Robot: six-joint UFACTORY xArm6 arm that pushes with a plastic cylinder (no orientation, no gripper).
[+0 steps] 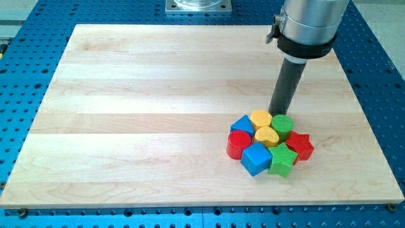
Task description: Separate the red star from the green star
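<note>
The red star (300, 146) lies at the right edge of a tight cluster of blocks in the lower right of the wooden board (126, 126). The green star (282, 160) touches it on its lower left. My tip (276, 114) is just above the cluster, at the upper edge of the yellow hexagon (260, 118) and the green cylinder (282, 125). It stands above and to the left of the red star, with the green cylinder between them.
The same cluster holds a blue triangle-like block (241, 123), a red cylinder (238, 144), a yellow heart (266, 135) and a blue cube (255, 158). The board's right edge is near the cluster. A blue perforated table surrounds the board.
</note>
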